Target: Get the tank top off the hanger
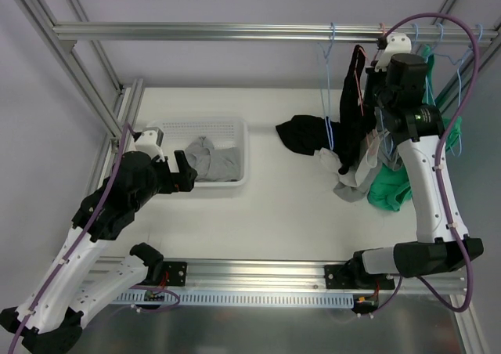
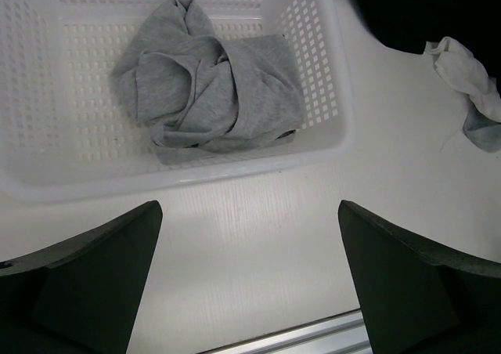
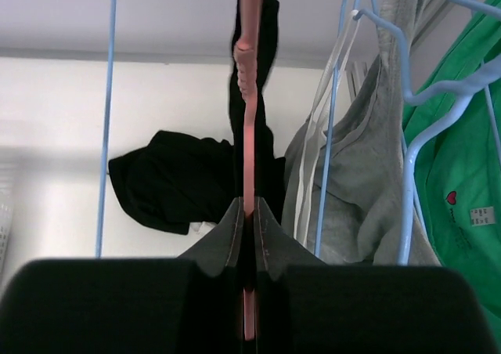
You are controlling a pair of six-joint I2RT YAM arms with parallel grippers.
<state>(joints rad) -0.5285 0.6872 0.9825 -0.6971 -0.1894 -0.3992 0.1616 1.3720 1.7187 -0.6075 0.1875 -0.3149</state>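
Observation:
A black tank top (image 1: 350, 123) hangs on a pink hanger (image 1: 361, 63) from the top rail, and its lower part spills onto the table (image 1: 304, 133). In the right wrist view the pink hanger (image 3: 249, 95) runs straight down between my fingers, with the black tank top (image 3: 264, 33) behind it. My right gripper (image 3: 248, 207) is shut on the hanger, up by the rail (image 1: 369, 78). My left gripper (image 2: 249, 210) is open and empty, well above the table in front of the basket (image 1: 186, 171).
A white basket (image 1: 235, 128) at the left holds a grey garment (image 2: 211, 80). An empty blue hanger (image 1: 329, 80) hangs left of the tank top. Grey (image 3: 368, 174) and green (image 3: 458, 166) garments hang on blue hangers to the right, trailing onto the table (image 1: 390, 188).

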